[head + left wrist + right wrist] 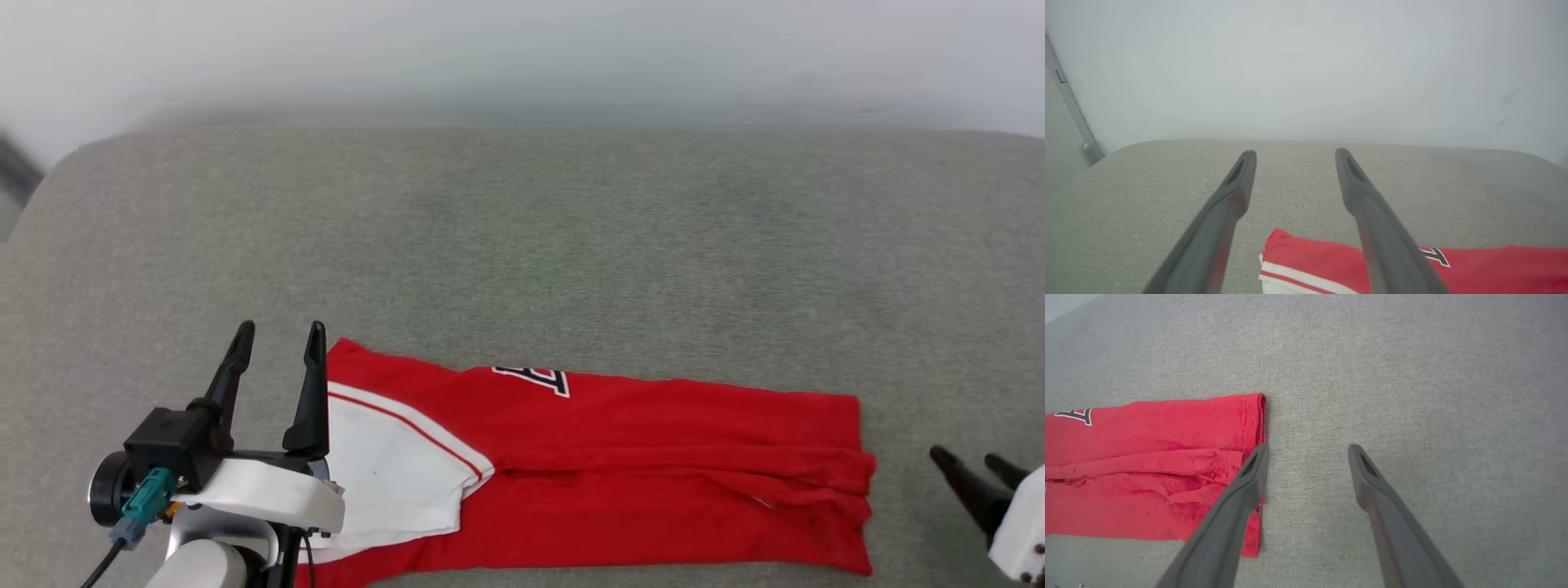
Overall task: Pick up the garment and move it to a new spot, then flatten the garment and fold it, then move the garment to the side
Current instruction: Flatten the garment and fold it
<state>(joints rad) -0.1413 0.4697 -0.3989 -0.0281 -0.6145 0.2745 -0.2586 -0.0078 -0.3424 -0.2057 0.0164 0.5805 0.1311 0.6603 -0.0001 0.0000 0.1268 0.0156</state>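
Left claw [281,331] wide and empty by the shirt [653,457] at its sleeve end, right claw [965,457] wide and empty off the hem end, the shirt lying between the 2 as a folded strip on the cushion [522,245], so pinch only the top layer and that fold could peel open.

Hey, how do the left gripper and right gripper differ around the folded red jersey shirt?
The left gripper sits at the red jersey shirt's white-sleeve end, one finger overlapping its edge in the head view; the right gripper stands clear of the hem end. The left gripper's fingers point nearly straight up that view; the right gripper's slant up-left. Both are open and hold nothing.
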